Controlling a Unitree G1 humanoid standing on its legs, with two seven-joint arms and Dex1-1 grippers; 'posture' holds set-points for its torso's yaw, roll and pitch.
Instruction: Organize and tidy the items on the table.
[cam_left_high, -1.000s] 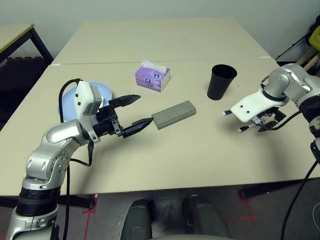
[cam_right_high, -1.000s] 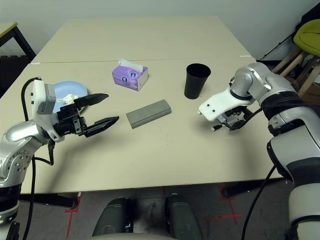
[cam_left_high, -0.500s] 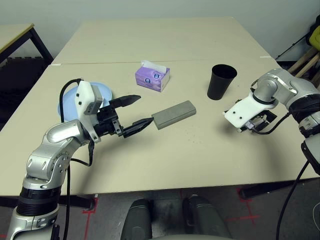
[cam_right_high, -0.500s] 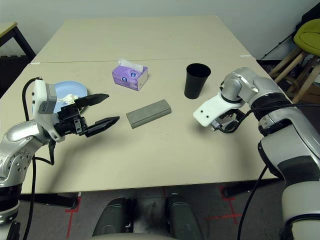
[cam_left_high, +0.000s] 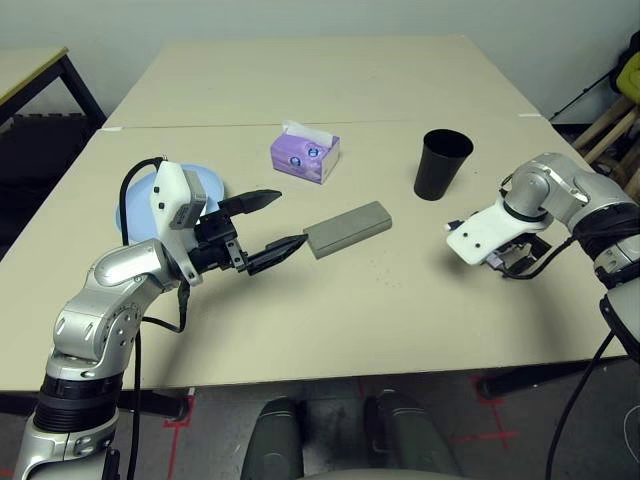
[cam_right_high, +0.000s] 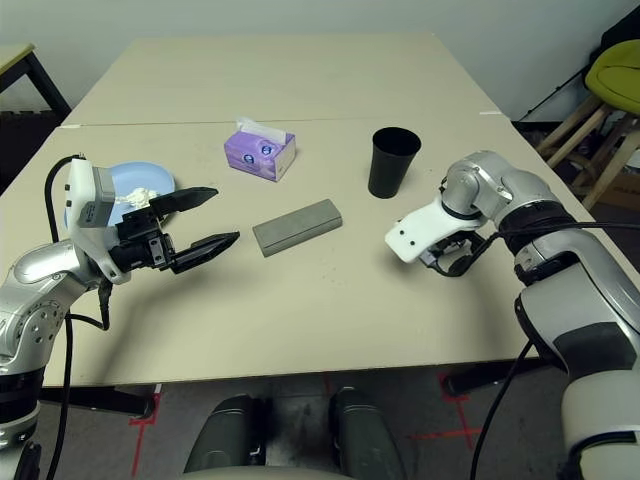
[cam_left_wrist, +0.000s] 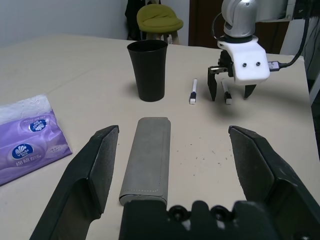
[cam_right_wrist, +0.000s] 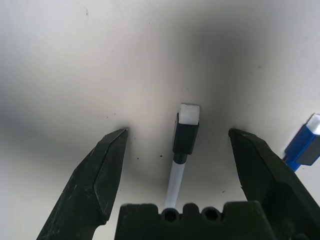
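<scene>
From my head camera, my left pincer (cam_left_high: 270, 226) is level above the worktop (cam_left_high: 400, 290), its fingers spread wide and empty, the lower tip just short of the near end of the grey glasses case (cam_left_high: 347, 228). Behind that pincer lies the light blue plate (cam_left_high: 210, 183); beyond the case sits the purple tissue box (cam_left_high: 305, 154). My right pincer (cam_right_high: 447, 262) points down at the worktop, with the black tumbler (cam_right_high: 391, 161) beyond it.

From my left wrist, the case lies lengthwise between my open fingers (cam_left_wrist: 95, 172). Past it the tumbler stands upright, and two white pens (cam_left_wrist: 192, 91) lie by my other pincer, one between its spread fingers.

From my right wrist, my fingers (cam_right_wrist: 102, 175) stand wide apart, gripping nothing, a black-capped white pen (cam_right_wrist: 184, 145) lying between them.
</scene>
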